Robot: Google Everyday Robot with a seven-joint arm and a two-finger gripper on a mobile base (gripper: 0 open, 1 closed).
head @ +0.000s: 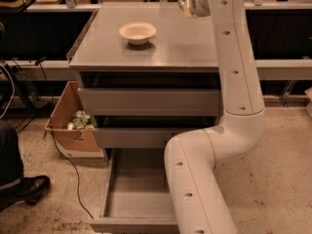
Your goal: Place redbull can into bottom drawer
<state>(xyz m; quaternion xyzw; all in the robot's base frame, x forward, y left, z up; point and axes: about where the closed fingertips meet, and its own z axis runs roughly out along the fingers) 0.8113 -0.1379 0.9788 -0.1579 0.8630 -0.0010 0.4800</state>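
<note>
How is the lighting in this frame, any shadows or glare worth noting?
Camera view: warm, dim light; the bowl casts a soft shadow on the cabinet top; the open bottom drawer lies in shade; a small glint marks the hand at the top edge, beside the arm.
</note>
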